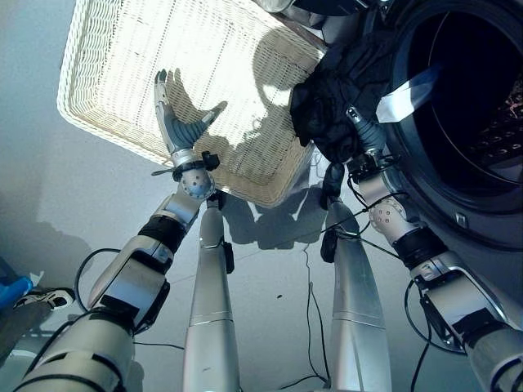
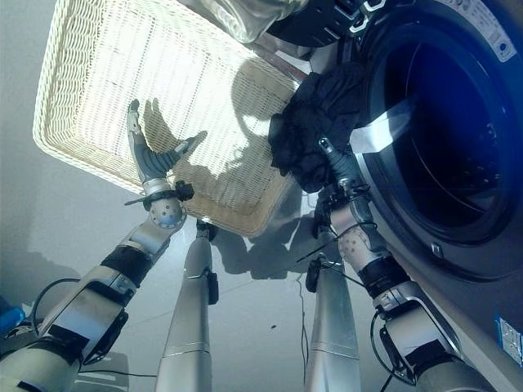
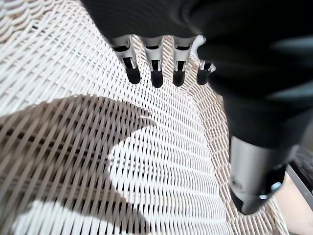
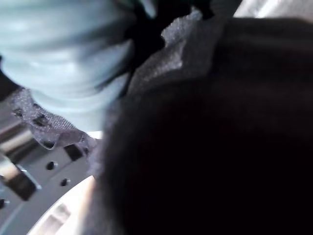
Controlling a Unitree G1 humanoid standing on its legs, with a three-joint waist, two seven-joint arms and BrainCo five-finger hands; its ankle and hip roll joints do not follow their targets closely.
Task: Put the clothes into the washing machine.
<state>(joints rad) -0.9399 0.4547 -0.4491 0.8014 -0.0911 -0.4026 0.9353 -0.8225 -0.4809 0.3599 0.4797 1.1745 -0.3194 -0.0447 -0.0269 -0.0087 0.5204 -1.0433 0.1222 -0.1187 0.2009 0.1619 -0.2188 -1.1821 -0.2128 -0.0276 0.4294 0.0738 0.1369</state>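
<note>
A bundle of black clothes (image 1: 331, 98) hangs at the left rim of the washing machine's round opening (image 1: 478, 106). My right hand (image 1: 365, 139) reaches up into the bundle and is shut on it, with most of the fingers buried in the cloth. A tail of the cloth dangles below the wrist. In the right wrist view the black clothes (image 4: 220, 142) lie in front of grey metal with round holes. My left hand (image 1: 176, 122) is open, fingers (image 3: 156, 73) straight, over the bare bottom of the white wicker basket (image 1: 106, 57).
The basket (image 2: 73, 90) sits on the grey floor just left of the machine, its near corner close to the door rim (image 1: 458, 216). A pale strip (image 1: 409, 94) shows inside the dark drum. A blue object (image 1: 12, 290) lies at the far lower left.
</note>
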